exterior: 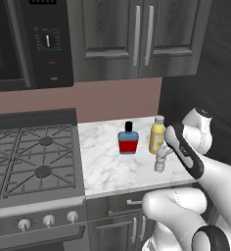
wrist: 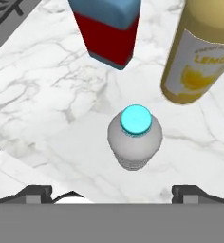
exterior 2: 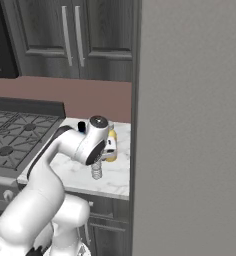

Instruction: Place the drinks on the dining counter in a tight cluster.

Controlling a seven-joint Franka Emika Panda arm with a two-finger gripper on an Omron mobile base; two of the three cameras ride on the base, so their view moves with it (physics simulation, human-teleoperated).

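Jaws are spread wide and empty, seen at the bottom corners of the hand view above the small water bottle (wrist: 135,137), which stands at frame centre on the marble table (wrist: 47,95). Toward the top are seen the red-and-blue bottle (wrist: 107,33), left, and the yellow bottle (wrist: 199,57), right.

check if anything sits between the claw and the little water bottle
Nothing visible does. In the hand view the open claw looks straight down on the water bottle, with bare marble around it. The red-and-blue bottle and yellow bottle stand apart, farther back.
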